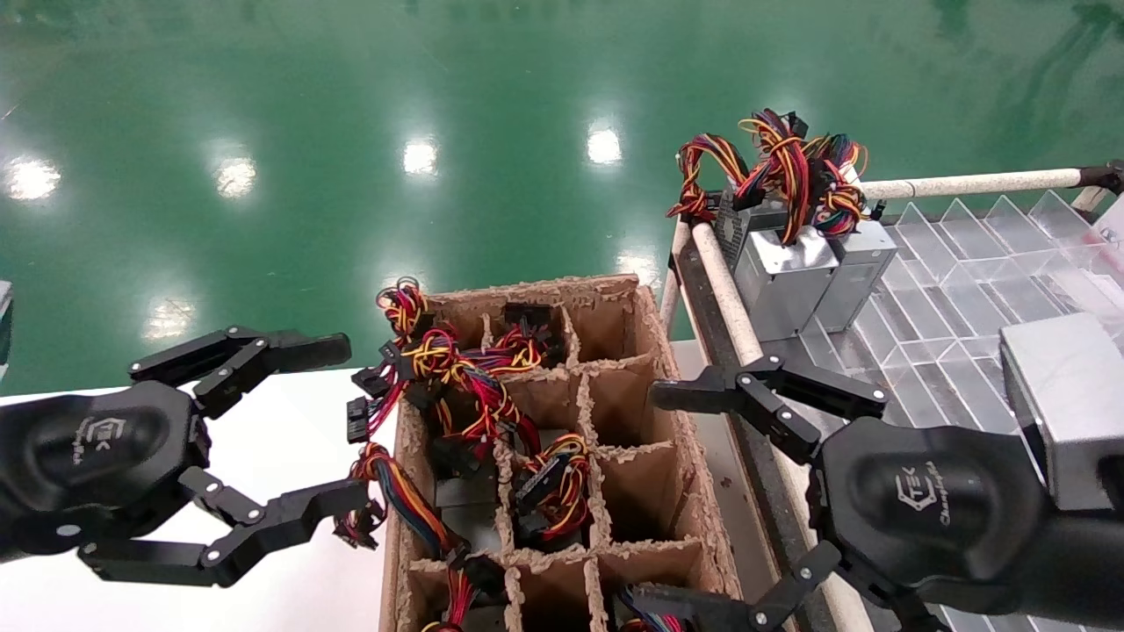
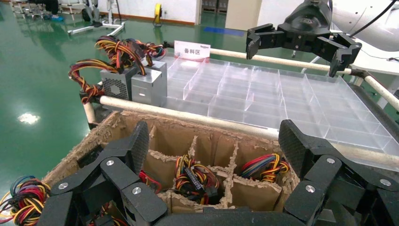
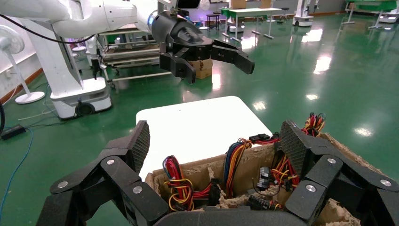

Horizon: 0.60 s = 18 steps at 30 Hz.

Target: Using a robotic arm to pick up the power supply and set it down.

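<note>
The power supply (image 2: 115, 85) is a dull-grey box with a rectangular mesh grille and a red, yellow and black wire bundle. It stands beside a second grey unit (image 2: 149, 87) at the far corner of the clear tray (image 2: 263, 89). In the head view these grey boxes (image 1: 790, 281) sit under tangled wires, and I cannot tell there which one has the grille. My right gripper (image 1: 654, 500), on a black wrist block (image 1: 1067, 404), hangs open and empty by the cardboard box's (image 1: 650, 333) right wall, well short of the units. My left gripper (image 1: 342, 421) is open and empty, left of the box.
The cardboard box has dividers, and several cells hold units with wire bundles (image 1: 474, 386). A pale rail (image 1: 729, 298) runs between the box and the tray. A white table (image 1: 307, 597) lies under the left arm. A label sign (image 2: 192, 49) stands at the tray's back edge.
</note>
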{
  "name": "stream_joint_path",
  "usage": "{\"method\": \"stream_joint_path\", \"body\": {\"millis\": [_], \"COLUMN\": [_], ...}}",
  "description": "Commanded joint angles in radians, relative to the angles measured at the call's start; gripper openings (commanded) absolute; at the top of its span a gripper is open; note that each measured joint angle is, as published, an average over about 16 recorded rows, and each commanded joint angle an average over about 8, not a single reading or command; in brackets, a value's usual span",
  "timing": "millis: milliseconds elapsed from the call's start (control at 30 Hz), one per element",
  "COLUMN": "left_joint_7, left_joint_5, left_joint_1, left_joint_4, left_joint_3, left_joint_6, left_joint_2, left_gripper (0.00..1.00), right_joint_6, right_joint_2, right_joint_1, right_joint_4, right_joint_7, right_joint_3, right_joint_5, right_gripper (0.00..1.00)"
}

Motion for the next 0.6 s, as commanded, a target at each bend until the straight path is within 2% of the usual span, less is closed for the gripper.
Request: {"method": "stream_joint_path", "body": {"millis": [33,600], "left_joint_7": [0.000,0.000], "left_joint_5": [0.000,0.000], "left_joint_1": [0.000,0.000], "left_joint_4": [0.000,0.000], "left_joint_3": [0.000,0.000], "left_joint_6": [0.000,0.000], "left_joint_2": [0.000,0.000], "left_gripper": [1.00,1.00], "right_joint_6": [0.000,0.000], "right_joint_2": [0.000,0.000], "right_joint_1": [0.000,0.000], "right_joint_4": [0.000,0.000], "right_joint_7": [0.000,0.000], "right_joint_3": [0.000,0.000], "right_joint_5": [0.000,0.000], "right_gripper": [1.00,1.00]}}
